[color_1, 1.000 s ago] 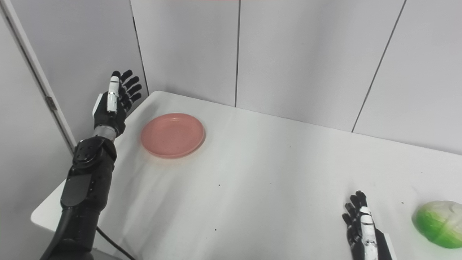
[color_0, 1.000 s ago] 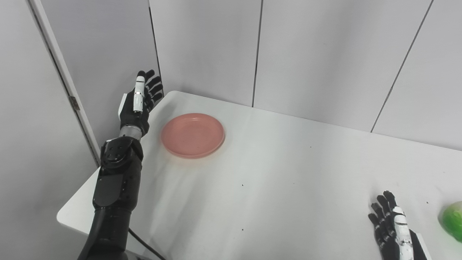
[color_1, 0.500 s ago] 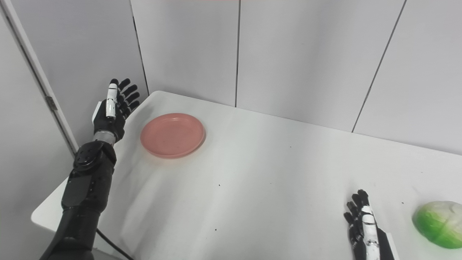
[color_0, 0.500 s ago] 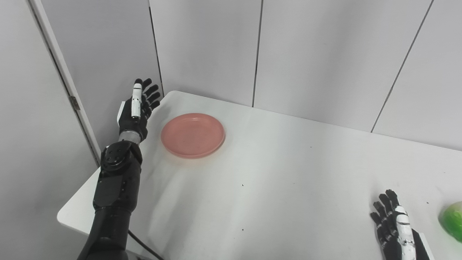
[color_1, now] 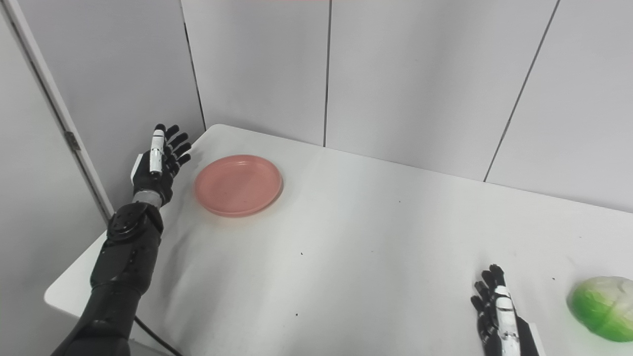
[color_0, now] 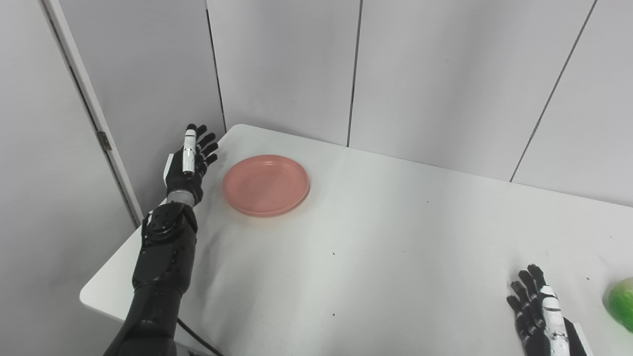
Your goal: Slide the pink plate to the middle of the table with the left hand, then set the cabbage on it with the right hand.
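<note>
The pink plate [color_0: 265, 184] lies flat near the table's far left corner, with nothing on it. My left hand [color_0: 189, 163] stands upright just left of the plate, open, fingers spread, a small gap away from the rim. The green and white cabbage [color_1: 602, 307] rests on the table at the near right. My right hand [color_1: 497, 311] lies open at the front edge, left of the cabbage and apart from it.
The white table [color_0: 385, 237] has a rounded left corner and a left edge that my left forearm crosses. Grey wall panels [color_0: 420, 74] stand close behind the table. A door frame [color_0: 89, 109] runs down at the far left.
My left hand has come down and a little nearer the plate's left rim. The right hand has slid slightly toward the bottom edge. Plate and cabbage have stayed put.
</note>
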